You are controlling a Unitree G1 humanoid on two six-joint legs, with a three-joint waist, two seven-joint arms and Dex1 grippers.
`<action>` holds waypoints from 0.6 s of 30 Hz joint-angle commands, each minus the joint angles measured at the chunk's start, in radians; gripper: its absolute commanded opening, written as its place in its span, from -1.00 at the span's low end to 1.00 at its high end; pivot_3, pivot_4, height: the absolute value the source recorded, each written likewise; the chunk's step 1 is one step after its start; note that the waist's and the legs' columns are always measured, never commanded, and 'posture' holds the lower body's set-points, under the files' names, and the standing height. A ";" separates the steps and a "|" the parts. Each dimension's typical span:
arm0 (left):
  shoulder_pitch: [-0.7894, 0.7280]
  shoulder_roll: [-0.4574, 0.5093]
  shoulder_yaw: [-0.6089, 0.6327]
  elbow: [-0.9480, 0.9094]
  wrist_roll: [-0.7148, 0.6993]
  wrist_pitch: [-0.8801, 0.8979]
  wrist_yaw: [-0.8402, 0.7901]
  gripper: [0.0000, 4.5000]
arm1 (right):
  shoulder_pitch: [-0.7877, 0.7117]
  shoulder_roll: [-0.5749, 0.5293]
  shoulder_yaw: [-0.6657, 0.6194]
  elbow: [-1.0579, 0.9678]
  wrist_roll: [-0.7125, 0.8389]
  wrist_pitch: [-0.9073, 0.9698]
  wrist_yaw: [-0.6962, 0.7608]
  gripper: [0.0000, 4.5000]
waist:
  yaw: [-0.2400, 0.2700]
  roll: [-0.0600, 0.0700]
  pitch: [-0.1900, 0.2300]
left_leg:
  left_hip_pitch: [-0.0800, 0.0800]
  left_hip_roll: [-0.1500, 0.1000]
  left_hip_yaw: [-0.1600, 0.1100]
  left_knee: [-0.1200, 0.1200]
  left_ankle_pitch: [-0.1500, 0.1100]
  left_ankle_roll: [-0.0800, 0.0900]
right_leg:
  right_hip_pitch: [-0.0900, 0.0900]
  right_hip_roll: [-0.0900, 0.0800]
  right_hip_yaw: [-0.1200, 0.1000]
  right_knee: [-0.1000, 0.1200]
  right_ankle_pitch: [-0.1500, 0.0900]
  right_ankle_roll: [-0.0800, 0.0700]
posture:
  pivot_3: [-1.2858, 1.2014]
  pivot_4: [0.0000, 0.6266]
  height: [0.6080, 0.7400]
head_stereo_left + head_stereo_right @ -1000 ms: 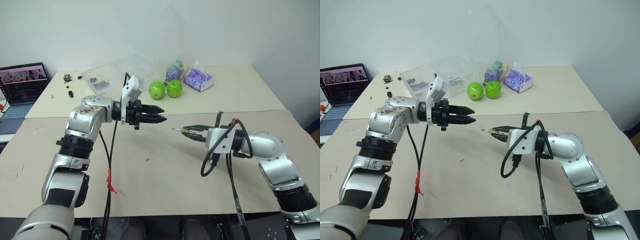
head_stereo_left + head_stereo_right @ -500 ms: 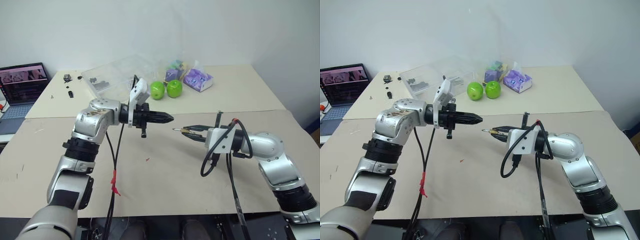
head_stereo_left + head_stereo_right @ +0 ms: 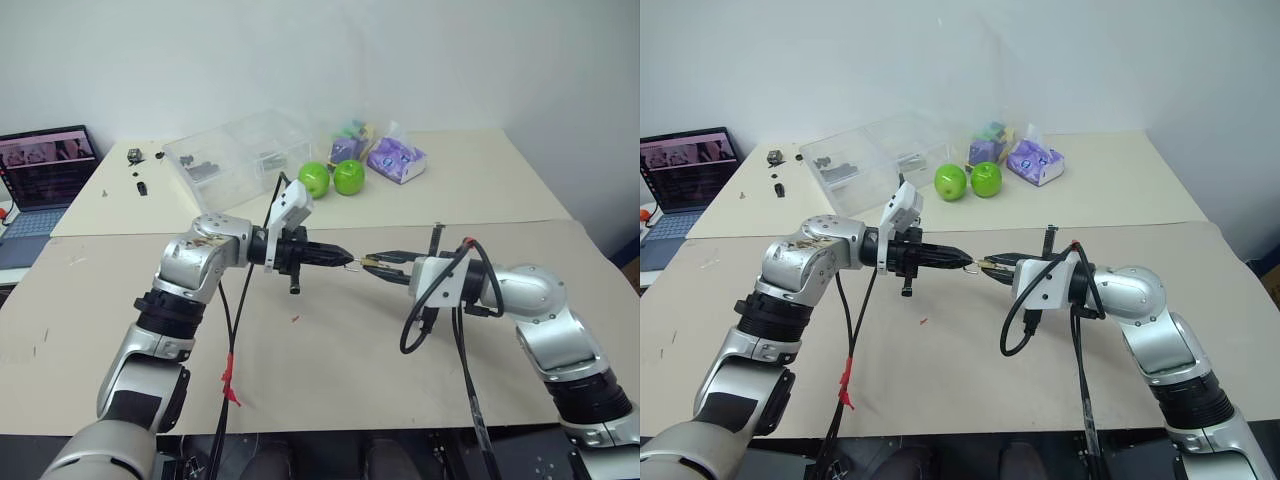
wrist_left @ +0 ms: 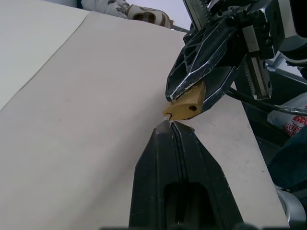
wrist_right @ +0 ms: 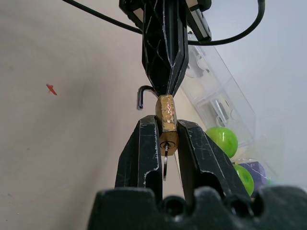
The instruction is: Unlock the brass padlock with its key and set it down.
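The brass padlock (image 5: 167, 125) is held in mid-air above the beige surface (image 3: 330, 370), clamped between the two black fingers of the right gripper (image 3: 370, 263), which points toward the robot's left. In the right wrist view its keyhole end faces the camera with the key, seen edge-on, sticking out of it, and its silvery shackle (image 5: 145, 95) hooks out at the far end (it looks swung open, though that is hard to be sure of). The left gripper (image 3: 345, 257) points straight at it from the other side, fingers pressed fully together, their tips meeting the padlock at the shackle end. Farther back on the surface sit two green apples (image 3: 333, 178), a clear plastic box (image 3: 232, 158) and a laptop (image 3: 46, 165).
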 commanded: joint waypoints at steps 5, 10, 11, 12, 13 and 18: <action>0.006 0.011 -0.014 -0.036 -0.007 -0.009 -0.004 -0.98 | -0.024 0.004 -0.021 -0.030 0.008 0.001 -0.013 -0.95 | 0.000 0.000 0.000 | 0.000 0.000 0.000 0.000 0.000 0.000 | 0.000 0.000 0.000 0.000 0.000 0.000 | 0.03 -0.52 1.00; 0.008 0.016 -0.022 -0.028 0.000 -0.016 0.000 -0.98 | -0.032 0.006 -0.022 -0.034 0.014 0.015 -0.012 -0.95 | 0.001 0.000 0.000 | 0.000 0.000 0.000 0.000 0.000 0.000 | 0.000 0.000 0.000 0.000 0.000 0.000 | 0.03 -0.52 1.00; 0.009 0.017 -0.024 -0.028 0.000 -0.016 0.000 -0.98 | -0.034 0.007 -0.023 -0.033 0.016 0.019 -0.012 -0.95 | 0.001 0.000 0.000 | 0.000 0.000 0.000 0.000 0.000 0.000 | 0.000 0.000 0.000 0.000 0.000 0.000 | 0.03 -0.52 1.00; 0.009 0.018 -0.025 -0.028 0.001 -0.016 0.000 -0.98 | -0.038 0.008 -0.024 -0.032 0.017 0.022 -0.012 -0.95 | 0.000 0.000 0.000 | 0.000 0.000 0.000 0.000 0.000 0.000 | 0.000 0.000 0.000 0.000 0.000 0.000 | 0.03 -0.52 1.00; 0.010 0.019 -0.026 -0.028 0.001 -0.017 0.000 -0.98 | -0.040 0.008 -0.025 -0.031 0.019 0.024 -0.012 -0.95 | 0.000 0.000 0.000 | 0.000 0.000 0.000 0.000 0.000 0.000 | 0.000 0.000 0.000 0.000 0.000 0.000 | 0.03 -0.52 1.00; 0.012 0.020 -0.029 -0.020 0.006 -0.025 0.002 -0.98 | -0.063 0.017 -0.032 -0.047 0.037 0.059 -0.011 -0.95 | 0.000 0.000 0.000 | 0.000 0.000 0.000 0.000 0.000 0.000 | 0.000 0.000 0.000 0.000 0.000 0.000 | 0.03 -0.52 1.00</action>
